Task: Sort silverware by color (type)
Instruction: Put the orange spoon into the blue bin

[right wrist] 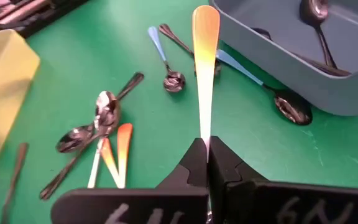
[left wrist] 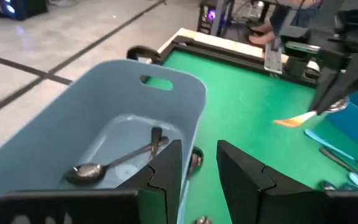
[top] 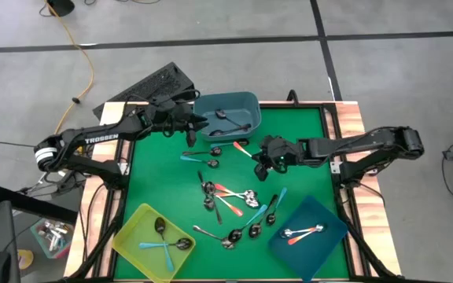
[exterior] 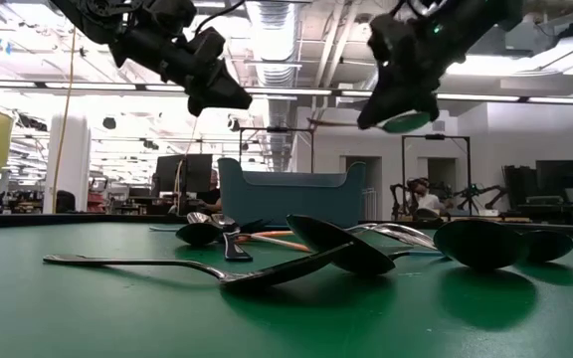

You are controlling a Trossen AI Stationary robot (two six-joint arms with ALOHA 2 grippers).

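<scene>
The right end effector (right wrist: 205,163) pinches an orange-handled spoon (right wrist: 204,68) above the surface (top: 305,169). The left end effector (left wrist: 199,163), fingers spread and empty, hovers beside the grey-blue bin (left wrist: 104,106).

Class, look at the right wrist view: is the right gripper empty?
No. The right gripper is shut on an orange-handled spoon, whose handle sticks out ahead of the fingers above the green table.

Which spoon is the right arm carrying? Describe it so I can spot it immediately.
Start at the grey-blue bin at the table's far edge. Just in front of it, the right gripper pinches an orange-handled spoon. It alone is lifted off the green mat; the other spoons lie flat.
</scene>
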